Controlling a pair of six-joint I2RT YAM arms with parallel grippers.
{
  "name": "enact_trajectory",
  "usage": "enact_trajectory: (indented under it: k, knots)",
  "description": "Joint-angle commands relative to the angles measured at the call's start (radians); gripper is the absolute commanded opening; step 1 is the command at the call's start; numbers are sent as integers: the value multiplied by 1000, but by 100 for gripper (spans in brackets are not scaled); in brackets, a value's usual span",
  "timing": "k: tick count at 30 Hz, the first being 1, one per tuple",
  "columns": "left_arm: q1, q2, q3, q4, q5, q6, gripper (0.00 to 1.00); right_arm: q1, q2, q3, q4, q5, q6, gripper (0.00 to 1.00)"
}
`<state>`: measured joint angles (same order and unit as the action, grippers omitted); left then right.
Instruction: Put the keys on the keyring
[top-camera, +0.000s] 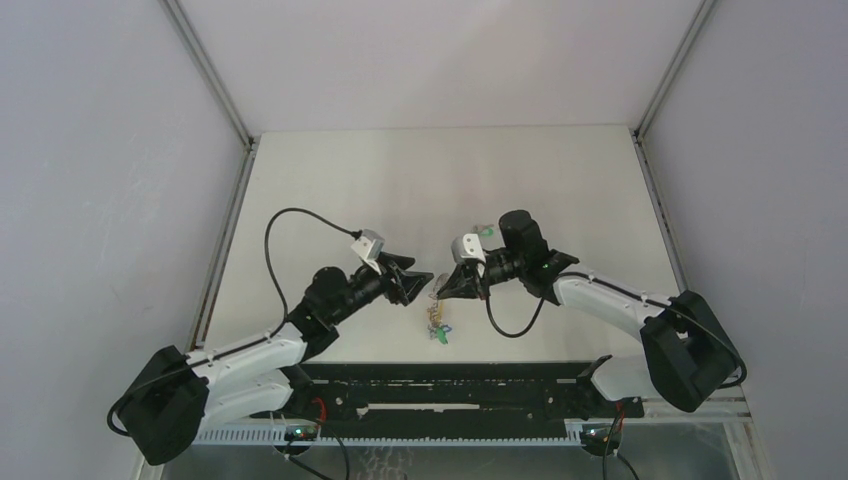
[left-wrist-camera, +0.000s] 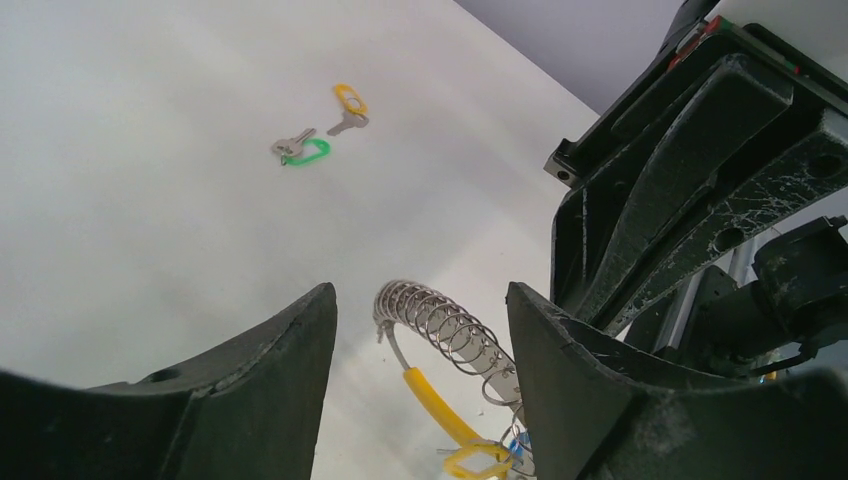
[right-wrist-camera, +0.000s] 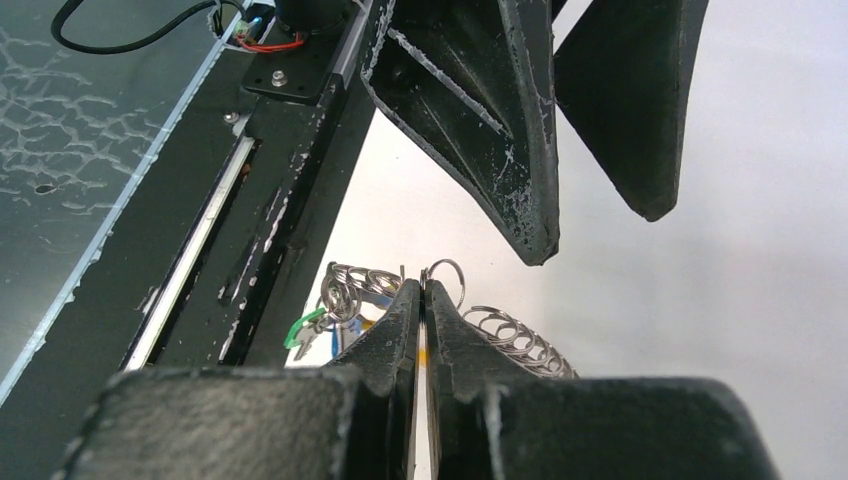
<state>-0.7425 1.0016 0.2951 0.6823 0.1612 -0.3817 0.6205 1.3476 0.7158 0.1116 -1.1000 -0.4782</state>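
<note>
Closest, the right gripper (right-wrist-camera: 418, 290) is clamped on the keyring (left-wrist-camera: 440, 325), mid-frame; the left gripper (left-wrist-camera: 420, 292) gapes just short of its coil. Loose keys (left-wrist-camera: 300, 150) lie just right of centre on the desk (left-wrist-camera: 150, 220). I'd hold the ring steady, then fetch one.

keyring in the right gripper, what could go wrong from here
The right gripper pinches the keyring only at its fingertips, so the dangling loop could slip or swing when the open left gripper closes on it. Its jaws gape just short of a whole coil of small rings, so they might snag several at once. The yellow key and green key lie apart on the table, not yet fetched.
</note>
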Motion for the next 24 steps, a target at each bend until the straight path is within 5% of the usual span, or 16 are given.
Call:
enact_trajectory:
  k: [1,9,15,24]
  knots:
    - [-5,-51,2,50,12,32,69,-17,-63,45,13,-15,-34,0]
    - [-5,-180,-84,32,151,165,66,-38,-83,45,12,-23,-28,0]
    - [-5,-121,-82,80,271,131,43,-38,-84,45,50,-38,2,0]
    - [-6,-93,-88,82,279,252,51,-37,-93,45,33,-71,-10,0]
